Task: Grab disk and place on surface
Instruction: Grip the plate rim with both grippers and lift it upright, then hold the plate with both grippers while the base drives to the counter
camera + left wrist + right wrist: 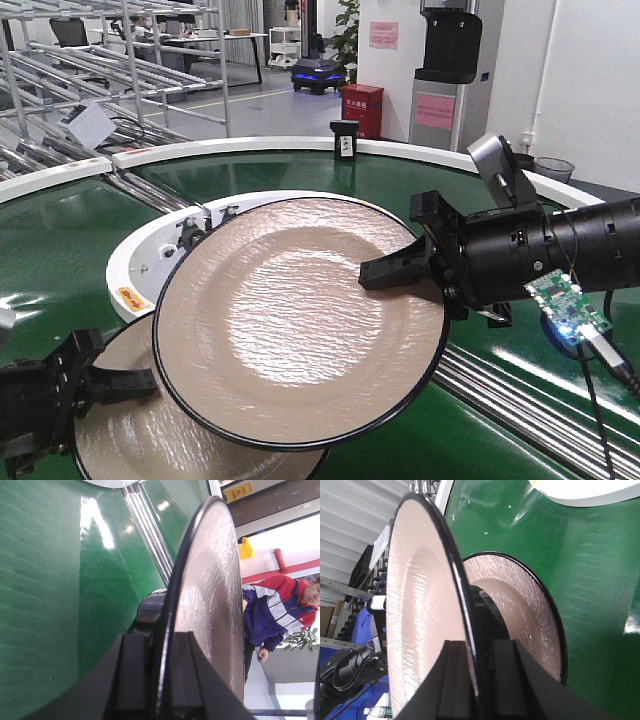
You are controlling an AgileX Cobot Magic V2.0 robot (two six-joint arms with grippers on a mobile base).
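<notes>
Where it hangs tilted above the green conveyor belt [60, 250], the large round beige plate [300, 320] with a thin black rim faces the front camera, its textured face catching the light. Its right edge sits between the two black fingers of the right claw [365, 275], which is clenched on the rim. The right wrist view shows the same plate [420, 630] edge-on with a finger of the claw [477, 680] on each side.

Below and to the left lies a second beige black-rimmed plate [150, 440], partly covered by the first; whether the two touch I cannot tell. The left claw [140, 385] grasps this one at its left edge, and the left wrist view shows its rim [210, 605] pinched between the black fingers [132, 680]. Whether it rests on the belt is unclear.

Behind both plates curves a white rounded rim [150, 250] of the belt, and silver metal rollers [500, 380] run beside the right arm. A person in a red, white and blue jacket [280, 610] stands in the background.
</notes>
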